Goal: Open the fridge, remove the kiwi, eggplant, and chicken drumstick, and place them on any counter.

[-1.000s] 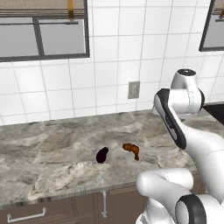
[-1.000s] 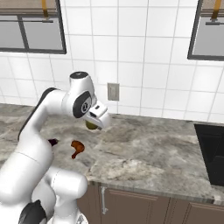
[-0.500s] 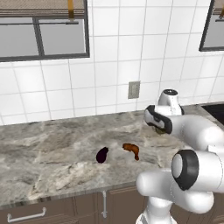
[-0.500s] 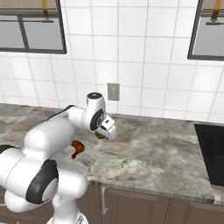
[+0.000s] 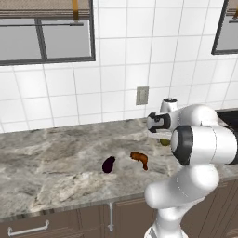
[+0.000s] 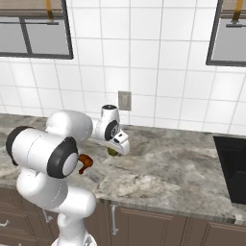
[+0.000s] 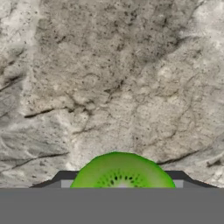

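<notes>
Two foods are out on the counter (image 5: 56, 162): one eggplant (image 5: 108, 164) and one drumstick (image 5: 139, 159) just beside it. The gripper (image 6: 116, 148) hangs low over the stone, closed on the kiwi, whose cut green face shows between the fingertips (image 7: 61, 178). The arm hides most of the fruit in both base views. Bare stone stretches toward the dark cooktop (image 6: 233, 166).
</notes>
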Motion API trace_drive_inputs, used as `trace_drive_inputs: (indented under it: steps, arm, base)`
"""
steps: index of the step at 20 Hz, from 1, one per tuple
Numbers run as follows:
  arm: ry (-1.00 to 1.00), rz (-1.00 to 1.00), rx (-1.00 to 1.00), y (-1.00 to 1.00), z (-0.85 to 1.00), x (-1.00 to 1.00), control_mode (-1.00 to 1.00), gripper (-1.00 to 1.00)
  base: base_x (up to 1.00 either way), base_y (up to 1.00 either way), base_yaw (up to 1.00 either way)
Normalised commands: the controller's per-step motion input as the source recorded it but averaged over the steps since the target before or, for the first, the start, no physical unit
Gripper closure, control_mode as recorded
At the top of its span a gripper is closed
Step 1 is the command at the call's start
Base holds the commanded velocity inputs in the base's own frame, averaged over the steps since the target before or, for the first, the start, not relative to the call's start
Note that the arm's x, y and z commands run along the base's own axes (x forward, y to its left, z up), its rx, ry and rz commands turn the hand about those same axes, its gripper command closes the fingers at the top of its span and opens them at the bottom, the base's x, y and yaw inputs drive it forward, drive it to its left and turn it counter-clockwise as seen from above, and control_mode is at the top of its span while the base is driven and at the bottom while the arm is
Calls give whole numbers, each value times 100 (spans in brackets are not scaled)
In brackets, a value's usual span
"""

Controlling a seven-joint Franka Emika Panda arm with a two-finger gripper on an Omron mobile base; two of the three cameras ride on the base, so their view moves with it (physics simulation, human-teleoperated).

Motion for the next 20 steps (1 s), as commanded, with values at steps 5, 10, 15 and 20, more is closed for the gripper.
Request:
trace_drive_inputs:
  steps: [5,10,15,20]
  arm:
    - [14,0,0,0,-27,1,-100,100]
    - [9,0,0,0,-28,0,-100,100]
    - [1,0,0,0,-24,0,-100,-100]
    - [0,0,2,0,-1,-1,-100,-100]
  base:
    - [0,0,0]
    - [0,0,0]
    - [0,0,0]
    - [0,0,0]
